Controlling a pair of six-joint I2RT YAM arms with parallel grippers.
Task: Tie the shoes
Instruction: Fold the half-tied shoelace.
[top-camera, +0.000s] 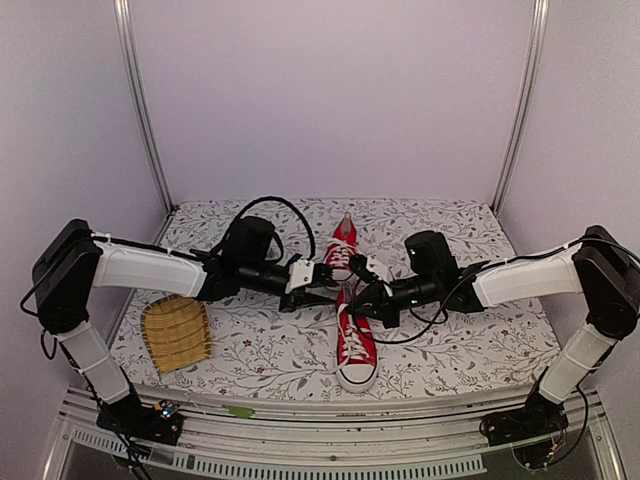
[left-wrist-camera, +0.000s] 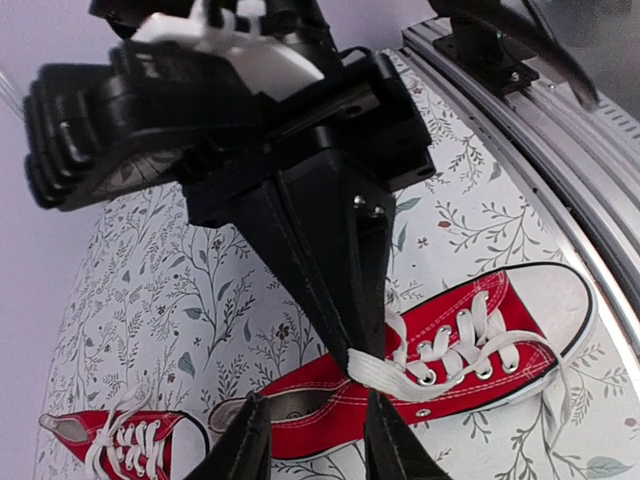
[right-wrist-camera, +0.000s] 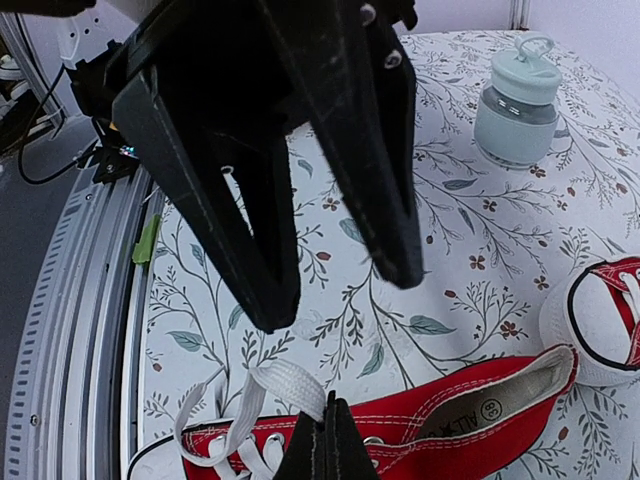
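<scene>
Top view: both shoes lie mid-table (top-camera: 470, 330), in line. The near shoe (top-camera: 357, 350) has its toe at 6 o'clock, toward the arm bases, and the far shoe (top-camera: 343, 240) sits at 12 o'clock from it. Your left tool (top-camera: 325, 285) and right tool (top-camera: 358, 298) meet over the near shoe's laced end; too small here to read either one's opening. A slatted bamboo mat (top-camera: 176, 333) sits at 9 o'clock, well apart. Left wrist view: the left fingers (left-wrist-camera: 243, 445) stand apart with a narrow gap and nothing between them that I can see; the shoe's heel opening is below. The right tool comes in from 12 o'clock and pinches the flat white lace (left-wrist-camera: 385, 372) by the top eyelets. Right wrist view: right tool closed tight on that lace, with a loop hanging off at 9 o'clock. The left tool is above, fingers spread and empty. The far shoe's toe cap is just beside the near shoe's heel. Handling, my read: the lace is flat, soft and limp and won't hold a loop by itself, so keep it taut and take it on the flat, just off the eyelet. The shoe looks like light canvas and will likely skid on the table if you pull hard. Writing: the insole print (right-wrist-camera: 452, 425) reads "ALL", rest cut off; the digits on the round stamp beside it are unclear. Pale lidded bottle (right-wrist-camera: 515, 100) at 1 o'clock, no label visible.
</scene>
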